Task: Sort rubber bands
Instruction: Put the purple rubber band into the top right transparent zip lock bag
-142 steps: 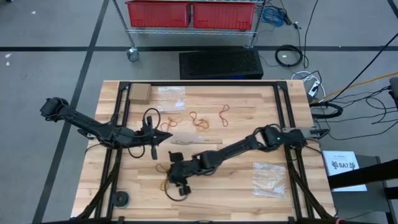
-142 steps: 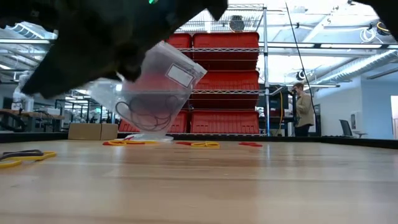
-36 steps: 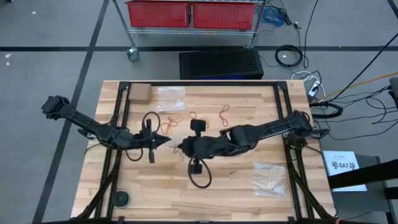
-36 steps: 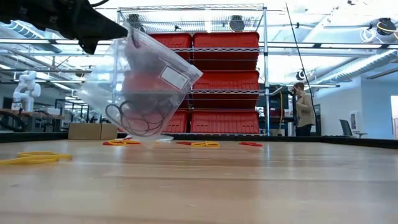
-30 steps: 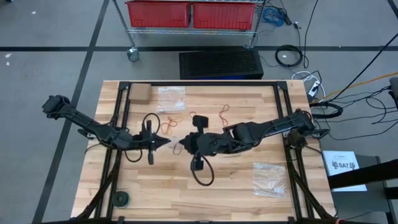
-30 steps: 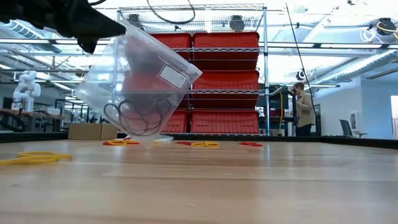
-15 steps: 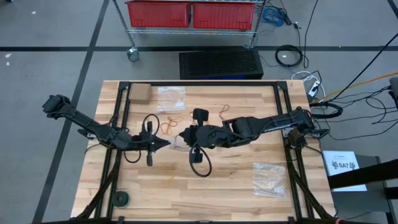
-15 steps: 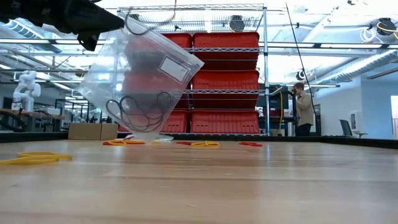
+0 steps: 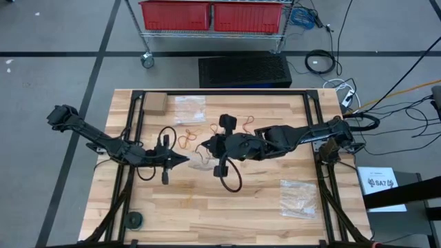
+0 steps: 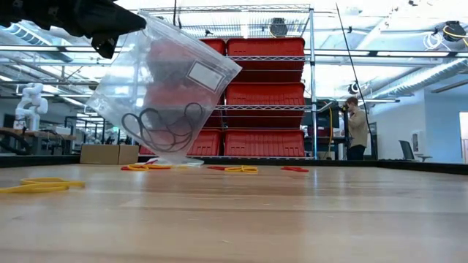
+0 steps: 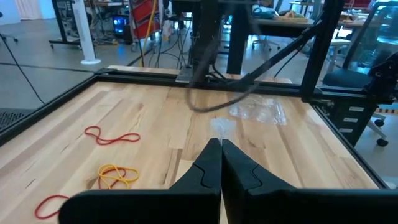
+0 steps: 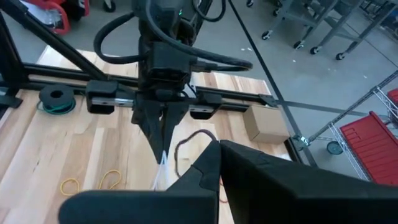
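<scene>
Two arms met over the middle of the wooden table (image 9: 262, 207) in the high view. My left gripper (image 9: 185, 159) and my right gripper (image 9: 201, 148) were close together in the air, with a clear plastic bag (image 9: 198, 160) hanging from the left one, thin and crinkled. Two more clear bags lay flat: one at the far edge (image 9: 190, 109), one on the near right (image 9: 298, 198). A small cardboard box (image 9: 154, 103) sat in the far left corner. Loose rubber bands (image 9: 185, 140) lay just beyond the grippers, orange and tan; another red one (image 9: 248, 124) lay farther right.

Low view: the bag (image 10: 170, 95) hung tilted above the table, bearing a white label (image 10: 202, 75) whose writing I could not read. Several dark bands (image 10: 162, 128) pooled in its lower part. Yellow bands (image 10: 40, 185) lay flat on the left; a person (image 10: 357, 128) stood far behind.

Left wrist view: my fingers (image 11: 219, 168) were pressed together. One yellow band (image 11: 118, 176) and two red ones (image 11: 112, 135) showed.

Right wrist view: my fingers (image 12: 214, 163) were together too, facing the left gripper (image 12: 163, 146), which pinched the bag's edge (image 12: 163, 172).
</scene>
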### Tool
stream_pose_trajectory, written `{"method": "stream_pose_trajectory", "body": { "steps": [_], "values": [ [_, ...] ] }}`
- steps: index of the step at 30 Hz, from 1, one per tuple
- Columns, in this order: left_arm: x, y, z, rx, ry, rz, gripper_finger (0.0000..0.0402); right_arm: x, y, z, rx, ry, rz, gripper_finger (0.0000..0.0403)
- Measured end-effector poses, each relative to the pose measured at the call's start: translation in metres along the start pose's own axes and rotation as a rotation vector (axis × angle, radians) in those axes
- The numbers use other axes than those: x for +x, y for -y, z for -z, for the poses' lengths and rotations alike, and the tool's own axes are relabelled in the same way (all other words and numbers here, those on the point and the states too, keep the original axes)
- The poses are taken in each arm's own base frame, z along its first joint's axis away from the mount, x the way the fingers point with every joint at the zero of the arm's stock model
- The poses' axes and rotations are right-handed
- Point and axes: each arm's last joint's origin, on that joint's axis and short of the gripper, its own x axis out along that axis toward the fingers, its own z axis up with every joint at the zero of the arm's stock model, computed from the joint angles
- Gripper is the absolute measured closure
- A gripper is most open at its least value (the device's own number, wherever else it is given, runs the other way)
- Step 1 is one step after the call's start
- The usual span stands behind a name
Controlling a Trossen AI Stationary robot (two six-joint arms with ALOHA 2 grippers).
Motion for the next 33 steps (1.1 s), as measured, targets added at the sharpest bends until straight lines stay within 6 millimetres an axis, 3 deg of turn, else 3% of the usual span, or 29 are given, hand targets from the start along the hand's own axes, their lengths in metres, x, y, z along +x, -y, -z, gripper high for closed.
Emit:
{"method": "stream_pose_trajectory", "body": {
  "steps": [18,33],
  "values": [
    [0.0,0.0,-0.001,-0.003,0.008,0.001,0.0402,0.003,-0.002,0.005,0.02,-0.047,-0.009,0.0403],
    [0.0,0.0,-0.002,-0.004,0.022,0.003,0.0402,0.024,-0.008,0.018,0.011,-0.125,-0.003,0.0403]
  ]
}}
